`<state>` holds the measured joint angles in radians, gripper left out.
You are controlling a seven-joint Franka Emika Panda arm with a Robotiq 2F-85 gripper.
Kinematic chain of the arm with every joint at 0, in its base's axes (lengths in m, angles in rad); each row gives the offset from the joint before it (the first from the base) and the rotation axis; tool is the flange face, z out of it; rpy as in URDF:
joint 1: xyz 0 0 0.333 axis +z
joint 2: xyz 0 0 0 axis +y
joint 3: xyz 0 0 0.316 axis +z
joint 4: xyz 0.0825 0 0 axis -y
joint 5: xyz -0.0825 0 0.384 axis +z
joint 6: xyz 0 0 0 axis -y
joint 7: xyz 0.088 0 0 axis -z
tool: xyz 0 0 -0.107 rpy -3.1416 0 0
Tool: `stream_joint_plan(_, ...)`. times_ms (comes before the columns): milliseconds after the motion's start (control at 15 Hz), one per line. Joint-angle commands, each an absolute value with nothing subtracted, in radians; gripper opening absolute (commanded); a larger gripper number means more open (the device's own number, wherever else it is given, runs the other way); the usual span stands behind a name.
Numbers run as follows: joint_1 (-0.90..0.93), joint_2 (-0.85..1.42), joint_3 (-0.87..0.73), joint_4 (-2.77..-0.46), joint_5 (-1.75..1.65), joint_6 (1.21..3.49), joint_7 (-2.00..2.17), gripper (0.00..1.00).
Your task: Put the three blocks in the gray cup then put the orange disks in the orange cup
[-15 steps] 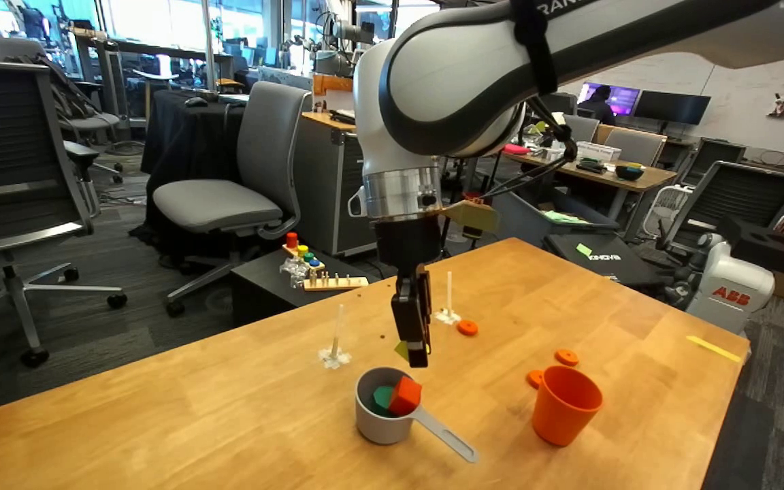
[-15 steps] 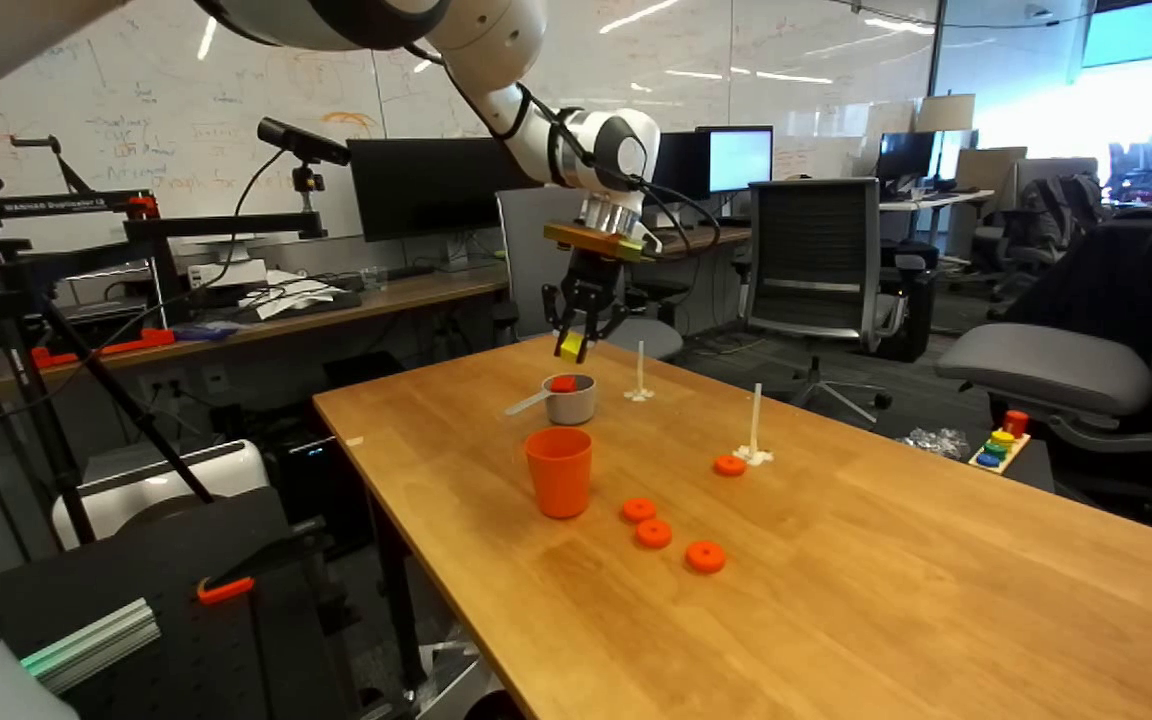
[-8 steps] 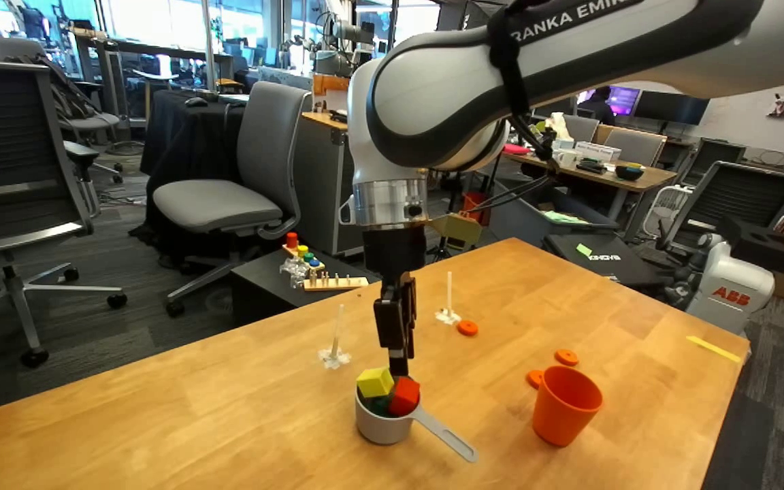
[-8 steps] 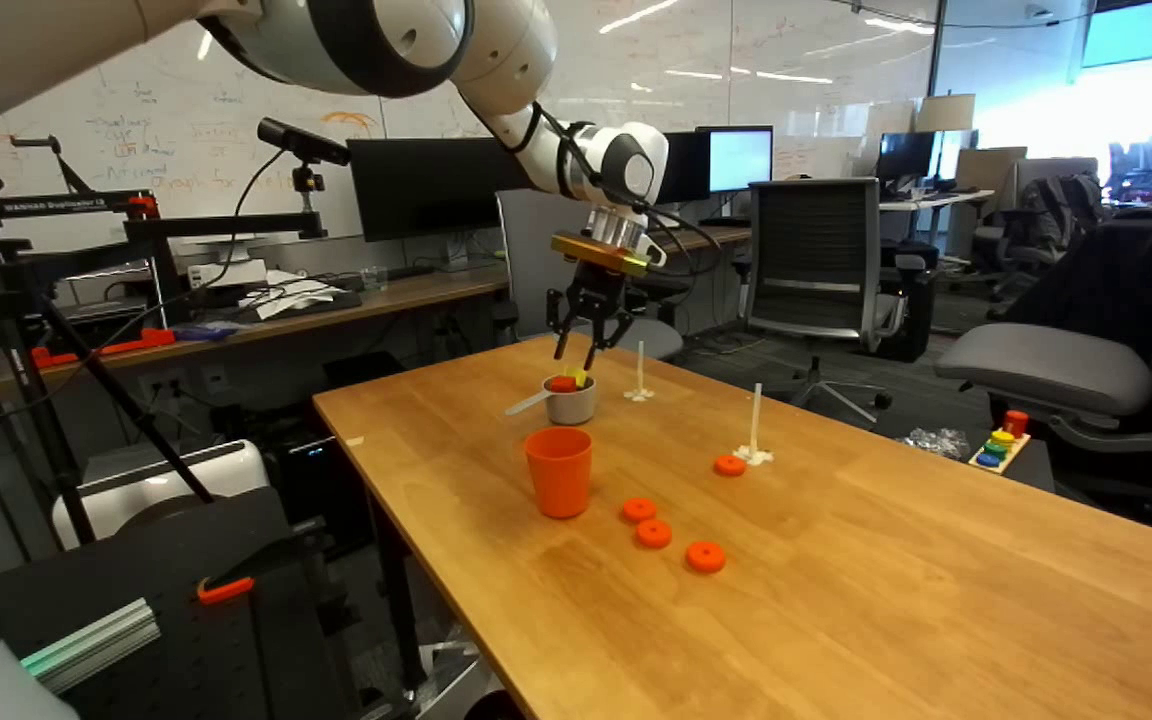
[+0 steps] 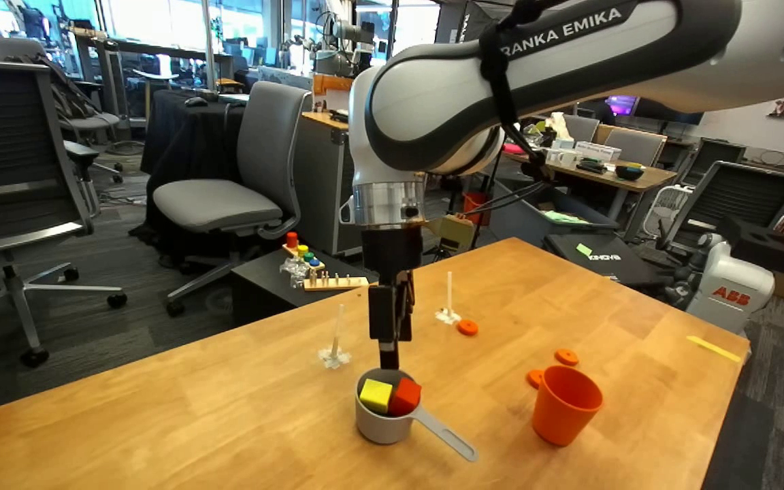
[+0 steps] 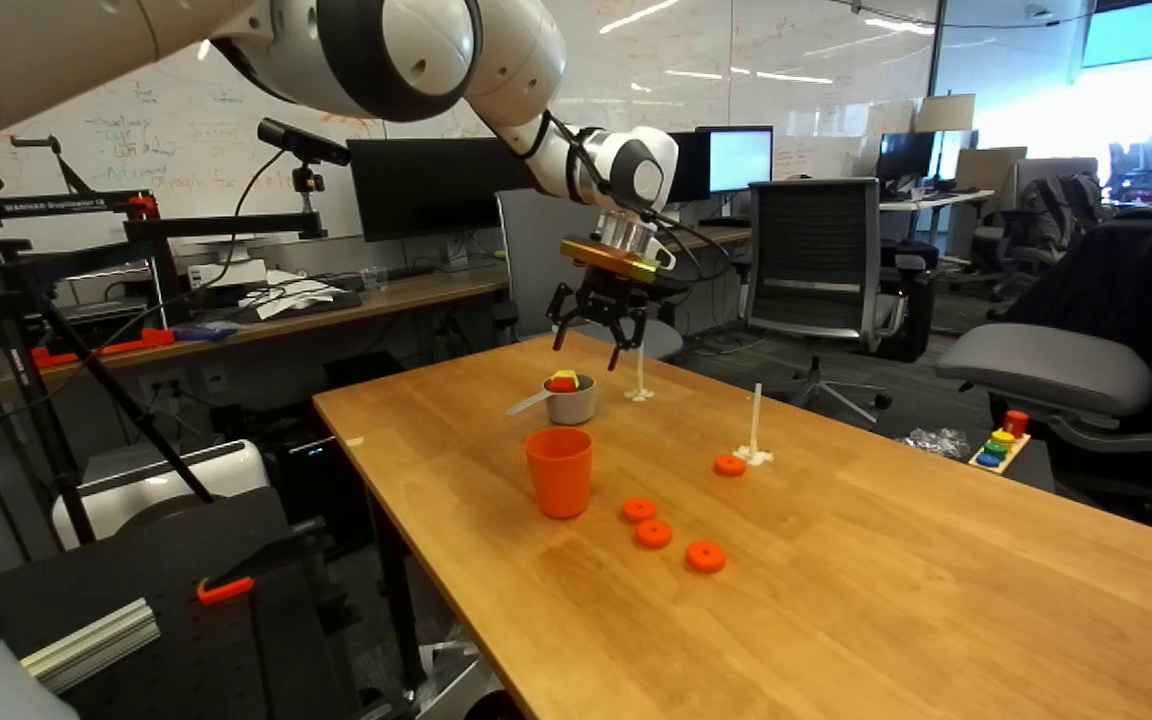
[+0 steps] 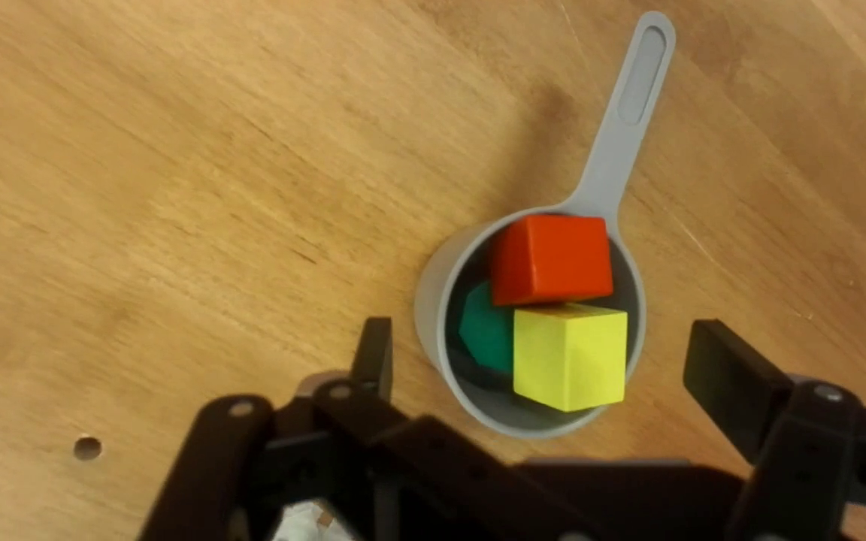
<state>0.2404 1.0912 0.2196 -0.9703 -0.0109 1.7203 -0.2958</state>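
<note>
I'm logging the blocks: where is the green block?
In the wrist view, the green block lies inside the gray cup, left of and partly hidden by the yellow block, with the red block to its upper right.

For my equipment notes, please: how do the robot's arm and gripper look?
The arm is white and dark grey, marked "RANKA EMIKA", with a black strap, black cables, a silver collar and an amber plate. The gripper is black, with two jointed fingers.

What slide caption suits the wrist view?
Boxy red block, boxy yellow block and partly hidden angular green block inside a round gray handled cup, seen between open black jaws.
</note>
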Motion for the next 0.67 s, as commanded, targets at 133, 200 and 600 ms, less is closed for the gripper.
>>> stream_joint_plan(133,0.189,1.007,0.182,-1.019,-0.013,1.722,-0.249,1.0)
stream_joint_plan(200,0.178,0.995,0.172,-1.029,-0.015,1.723,-0.239,1.0)
stream_joint_plan(600,0.127,0.926,0.11,-1.093,-0.018,1.727,-0.166,1.0)
